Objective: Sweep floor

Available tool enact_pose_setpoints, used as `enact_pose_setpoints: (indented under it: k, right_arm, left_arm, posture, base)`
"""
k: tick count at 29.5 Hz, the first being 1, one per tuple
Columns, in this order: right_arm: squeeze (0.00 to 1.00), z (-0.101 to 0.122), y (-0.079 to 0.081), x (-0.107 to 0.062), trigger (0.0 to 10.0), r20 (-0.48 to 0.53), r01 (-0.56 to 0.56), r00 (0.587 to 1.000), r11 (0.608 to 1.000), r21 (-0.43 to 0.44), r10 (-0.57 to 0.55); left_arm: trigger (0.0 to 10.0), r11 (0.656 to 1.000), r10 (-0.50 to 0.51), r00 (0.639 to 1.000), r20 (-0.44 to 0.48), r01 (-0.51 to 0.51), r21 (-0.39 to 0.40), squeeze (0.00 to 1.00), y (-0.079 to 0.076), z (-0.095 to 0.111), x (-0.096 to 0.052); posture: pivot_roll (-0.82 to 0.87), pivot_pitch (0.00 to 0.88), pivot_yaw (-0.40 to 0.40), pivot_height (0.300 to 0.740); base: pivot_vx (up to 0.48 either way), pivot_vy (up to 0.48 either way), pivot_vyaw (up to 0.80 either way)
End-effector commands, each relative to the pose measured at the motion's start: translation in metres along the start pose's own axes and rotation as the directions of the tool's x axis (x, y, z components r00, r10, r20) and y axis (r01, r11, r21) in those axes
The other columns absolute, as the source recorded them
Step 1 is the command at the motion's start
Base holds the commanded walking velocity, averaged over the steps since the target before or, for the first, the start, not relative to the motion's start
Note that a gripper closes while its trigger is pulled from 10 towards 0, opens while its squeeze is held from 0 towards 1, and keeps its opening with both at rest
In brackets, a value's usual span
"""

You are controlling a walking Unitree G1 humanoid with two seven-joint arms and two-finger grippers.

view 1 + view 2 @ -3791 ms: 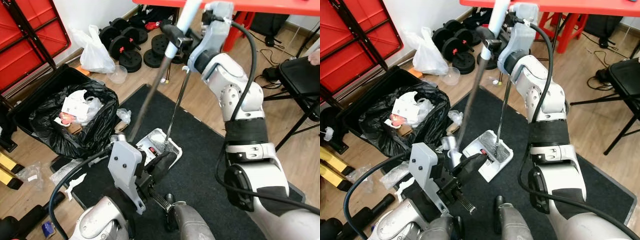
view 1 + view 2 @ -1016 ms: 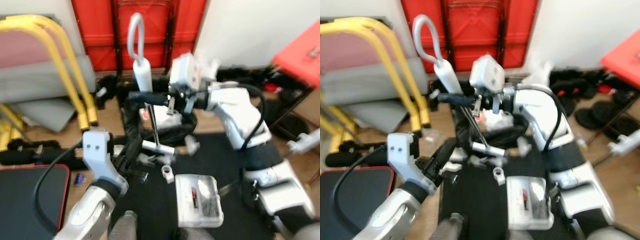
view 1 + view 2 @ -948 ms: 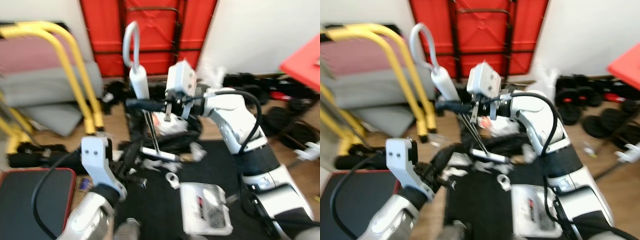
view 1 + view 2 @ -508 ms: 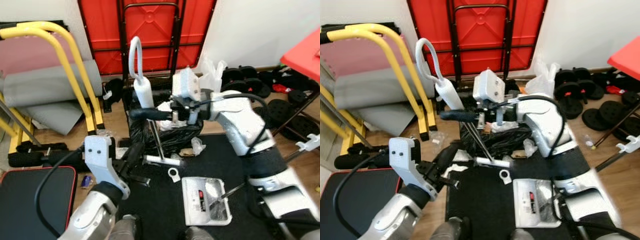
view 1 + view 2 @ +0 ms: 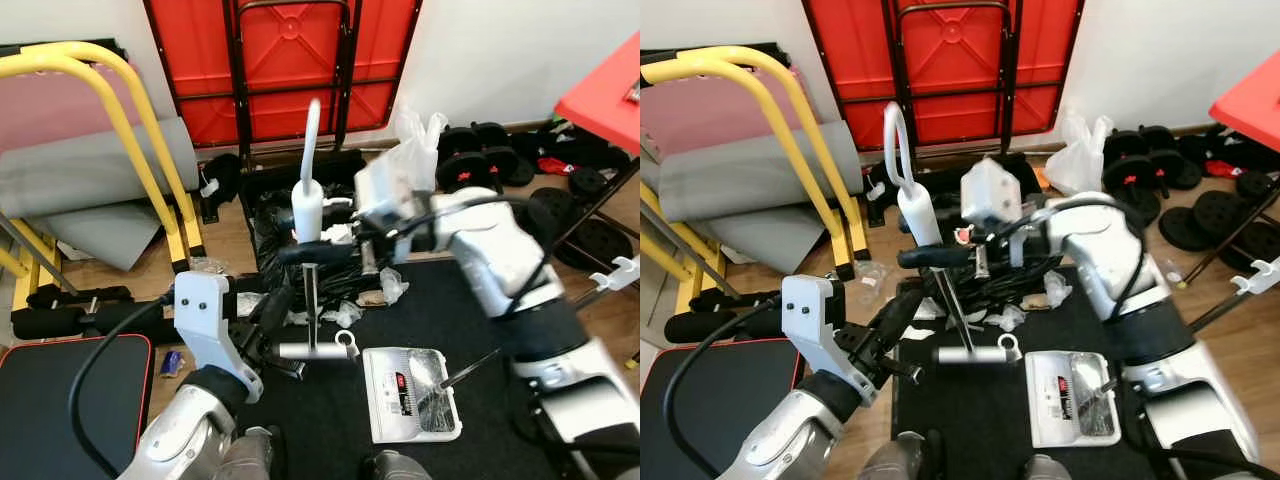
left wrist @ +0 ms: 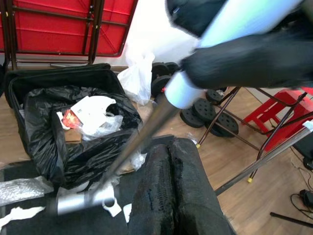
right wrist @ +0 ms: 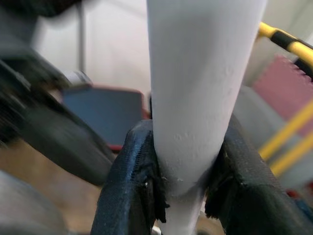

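The right gripper point(image 7: 183, 176) is clamped tight on the white grip of the broom point(image 5: 917, 215), its two black fingers point(image 7: 129, 181) pressed against either side of the handle, holding it upright over the far part of the black mat point(image 5: 980, 410). The left gripper point(image 5: 898, 306) sits lower, beside the broom's thin metal shaft, its fingers closed together with nothing between them. The one broom has a white looped top, a white grip, a thin shaft, and a short grey cross-piece at the bottom. One white dustpan point(image 5: 1073, 397) lies on the mat near the robot's right side, with debris in it. One black bin bag point(image 6: 73, 142) full of paper rubbish sits at the mat's far edge.
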State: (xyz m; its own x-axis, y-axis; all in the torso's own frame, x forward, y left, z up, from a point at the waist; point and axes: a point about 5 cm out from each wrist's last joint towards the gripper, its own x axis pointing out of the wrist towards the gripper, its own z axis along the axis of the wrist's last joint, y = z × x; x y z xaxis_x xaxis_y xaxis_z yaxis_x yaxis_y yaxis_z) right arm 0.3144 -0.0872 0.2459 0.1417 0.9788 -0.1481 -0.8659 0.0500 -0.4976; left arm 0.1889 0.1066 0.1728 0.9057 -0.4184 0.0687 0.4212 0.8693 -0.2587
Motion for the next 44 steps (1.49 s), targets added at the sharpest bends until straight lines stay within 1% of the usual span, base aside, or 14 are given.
enact_pose_setpoints:
  k: [1, 3, 5, 8, 10, 11, 12, 13, 15, 17, 20, 31, 41, 44]
  right_arm:
    - [0.0, 0.011, -0.005, 0.001, 10.0, 0.001, 0.02, 1.0, 0.992, -0.124, -0.02]
    - [0.0, 0.009, -0.009, 0.0, 10.0, -0.028, 0.056, 0.998, 0.982, -0.178, -0.062]
    - [0.0, 0.009, -0.009, 0.0, 10.0, -0.028, 0.056, 0.998, 0.982, -0.178, -0.062]
    - [0.0, 0.01, -0.014, 0.0, 10.0, -0.047, 0.072, 0.995, 0.974, -0.214, -0.084]
    - [0.0, 0.01, -0.014, 0.0, 10.0, -0.047, 0.072, 0.995, 0.974, -0.214, -0.084]
    - [0.0, 0.011, -0.014, 0.0, 10.0, -0.042, 0.073, 0.996, 0.975, -0.211, -0.083]
    - [0.0, 0.007, -0.01, 0.0, 10.0, -0.041, 0.051, 0.997, 0.981, -0.189, -0.06]
    - [0.0, 0.003, -0.005, 0.0, 10.0, -0.044, 0.028, 0.998, 0.986, -0.166, -0.036]
    - [0.0, 0.003, -0.005, 0.0, 10.0, -0.044, 0.028, 0.998, 0.986, -0.166, -0.036]
    - [0.0, -0.004, 0.001, 0.0, 10.0, -0.048, -0.007, 0.999, 0.989, -0.145, 0.0]
    - [0.0, -0.006, 0.004, 0.0, 10.0, -0.051, -0.02, 0.999, 0.99, -0.139, 0.013]
    - [0.0, -0.026, 0.021, -0.009, 10.0, -0.129, -0.112, 0.987, 0.988, -0.106, 0.098]
    - [0.0, -0.034, 0.023, -0.022, 10.0, -0.183, -0.138, 0.976, 0.985, -0.102, 0.118]
    - [0.0, -0.039, 0.023, -0.026, 10.0, -0.226, -0.13, 0.969, 0.982, -0.134, 0.097]
  left_arm:
    - [10.0, 1.0, -0.003, 1.0, -0.02, 0.003, 0.012, 0.0, -0.002, -0.001, -0.002]
    - [10.0, 1.0, -0.003, 1.0, -0.022, 0.004, 0.019, 0.0, -0.002, 0.001, -0.003]
    - [10.0, 1.0, -0.003, 1.0, -0.022, 0.004, 0.019, 0.0, -0.002, 0.001, -0.003]
    - [10.0, 1.0, -0.003, 1.0, -0.02, 0.003, 0.024, 0.0, -0.001, 0.004, -0.005]
    - [10.0, 1.0, -0.003, 1.0, -0.02, 0.003, 0.024, 0.0, -0.001, 0.004, -0.005]
    - [10.0, 1.0, -0.003, 1.0, -0.019, 0.003, 0.025, 0.0, -0.001, 0.006, -0.006]
    - [10.0, 1.0, -0.007, 1.0, -0.021, 0.008, 0.027, 0.0, -0.001, 0.008, -0.007]
    - [10.0, 1.0, -0.011, 1.0, -0.023, 0.012, 0.028, 0.0, -0.002, 0.009, -0.008]
    - [10.0, 1.0, -0.011, 1.0, -0.023, 0.012, 0.028, 0.0, -0.002, 0.009, -0.008]
    - [10.0, 0.999, -0.016, 0.999, -0.029, 0.017, 0.03, 0.0, -0.002, 0.011, -0.01]
    - [10.0, 0.999, -0.017, 0.999, -0.031, 0.018, 0.03, 0.0, -0.002, 0.011, -0.011]
    - [10.0, 0.999, -0.02, 0.999, -0.043, 0.022, 0.029, 0.0, -0.001, 0.012, -0.013]
    - [10.0, 0.999, -0.022, 0.999, -0.05, 0.024, 0.027, 0.0, -0.001, 0.013, -0.013]
    - [10.0, 0.999, -0.022, 0.998, -0.052, 0.024, 0.028, 0.0, -0.001, 0.014, -0.013]
  posture:
    - [-0.05, 0.219, -0.033, 0.74]
    - [-0.04, 0.235, -0.027, 0.74]
    - [-0.04, 0.235, -0.027, 0.74]
    - [-0.04, 0.25, -0.02, 0.74]
    - [-0.04, 0.25, -0.02, 0.74]
    - [-0.04, 0.269, -0.015, 0.74]
    - [-0.03, 0.304, -0.001, 0.74]
    - [-0.02, 0.309, 0.003, 0.74]
    - [-0.02, 0.309, 0.003, 0.74]
    - [-0.02, 0.31, 0.009, 0.74]
    - [-0.02, 0.31, 0.011, 0.74]
    - [-0.01, 0.316, 0.016, 0.74]
    - [-0.01, 0.316, 0.015, 0.74]
    - [-0.01, 0.316, 0.017, 0.74]
  base:
    - [0.0, 0.0, 0.0]
    - [0.0, 0.0, 0.0]
    - [0.0, 0.0, 0.0]
    - [0.0, 0.0, 0.0]
    - [0.0, 0.0, 0.0]
    - [0.0, 0.0, 0.0]
    - [0.0, 0.0, 0.0]
    - [0.0, 0.0, 0.0]
    - [0.0, 0.0, 0.0]
    - [0.0, 0.0, 0.0]
    - [0.0, 0.0, 0.0]
    - [0.0, 0.0, 0.0]
    - [0.0, 0.0, 0.0]
    - [0.0, 0.0, 0.0]
